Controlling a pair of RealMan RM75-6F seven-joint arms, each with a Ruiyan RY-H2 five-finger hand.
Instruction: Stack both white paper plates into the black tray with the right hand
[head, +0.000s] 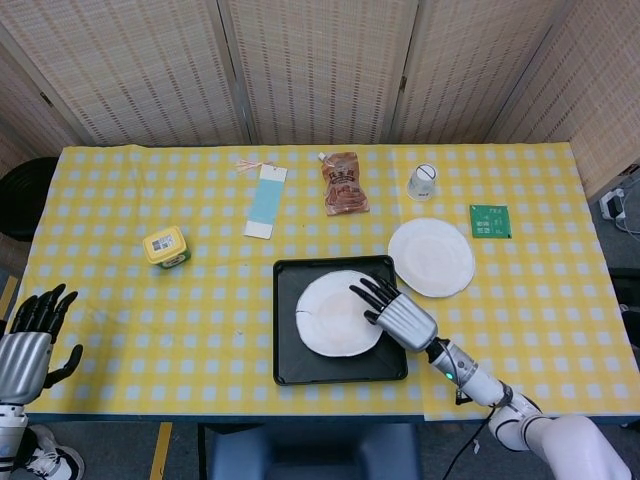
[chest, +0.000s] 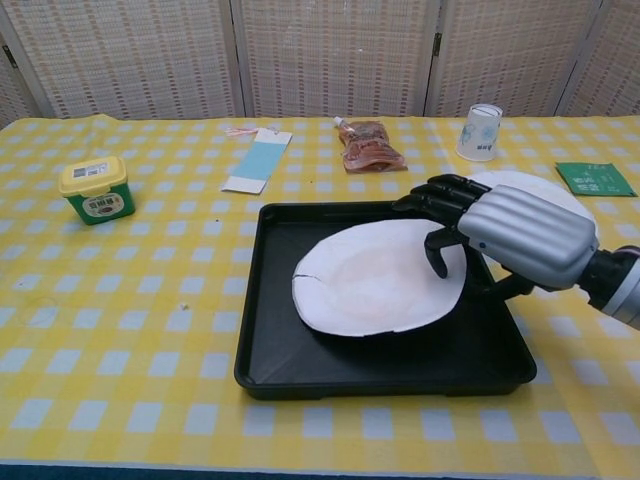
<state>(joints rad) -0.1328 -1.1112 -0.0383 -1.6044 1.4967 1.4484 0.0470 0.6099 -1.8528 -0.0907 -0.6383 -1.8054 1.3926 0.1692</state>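
One plate inside the tray under the right hand, second plate on the desk just right of tray, cup behind it.
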